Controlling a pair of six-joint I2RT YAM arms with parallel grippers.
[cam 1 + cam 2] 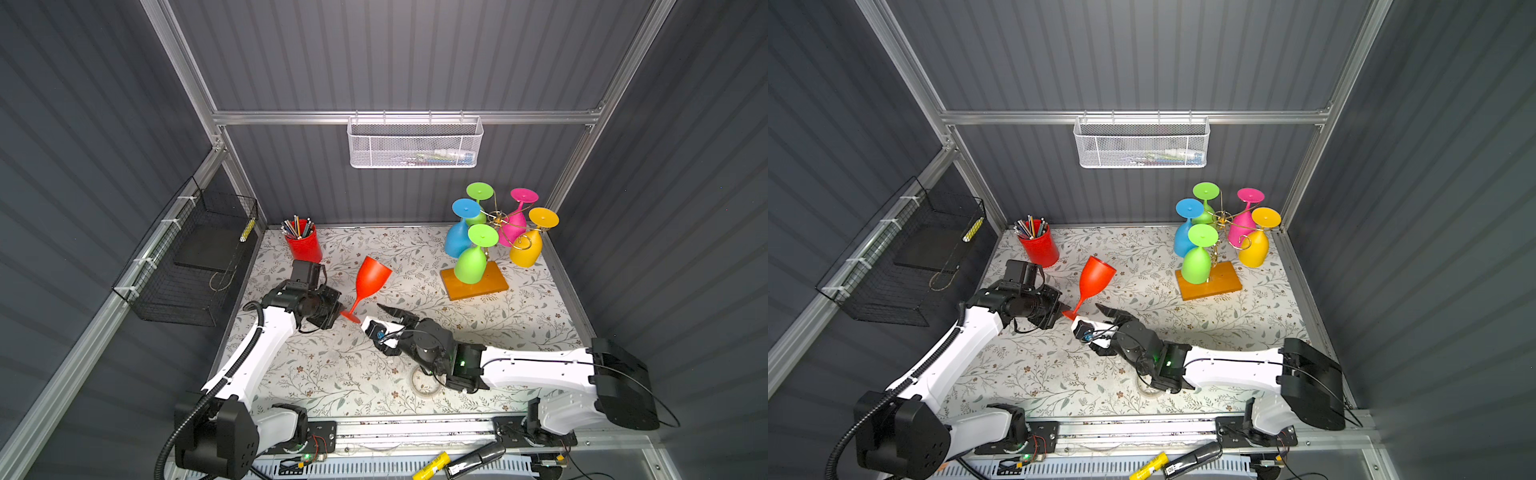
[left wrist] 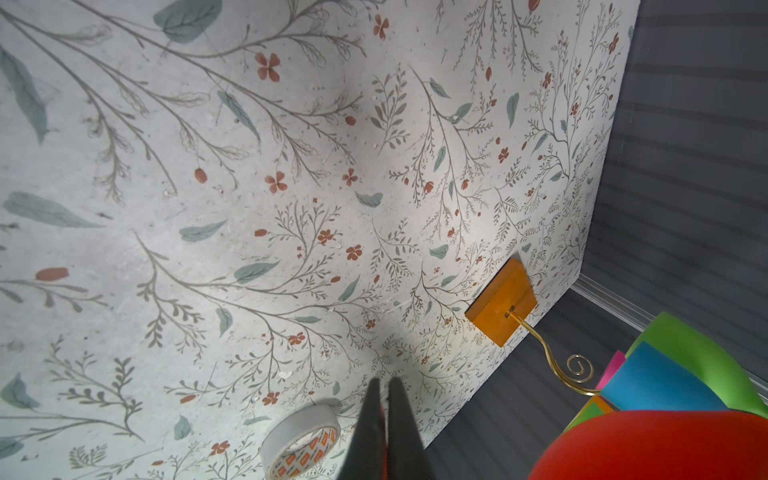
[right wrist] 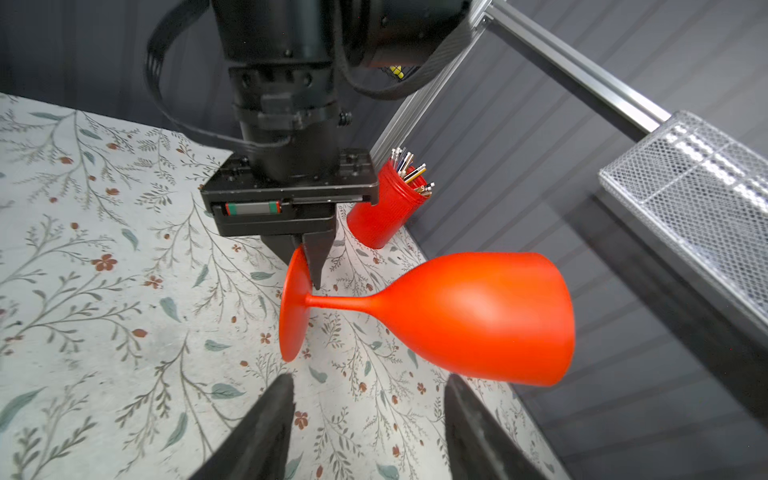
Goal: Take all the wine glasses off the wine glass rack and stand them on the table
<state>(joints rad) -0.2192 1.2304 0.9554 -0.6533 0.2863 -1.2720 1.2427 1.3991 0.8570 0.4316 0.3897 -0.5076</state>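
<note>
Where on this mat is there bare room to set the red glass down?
Widest bare stretch: the mat near the front, between the left arm and the tape roll. A second lies between the red glass and the base of the wine glass rack. Crowded: the far right corner under the hanging glasses, and mid-mat around the held glass.
</note>
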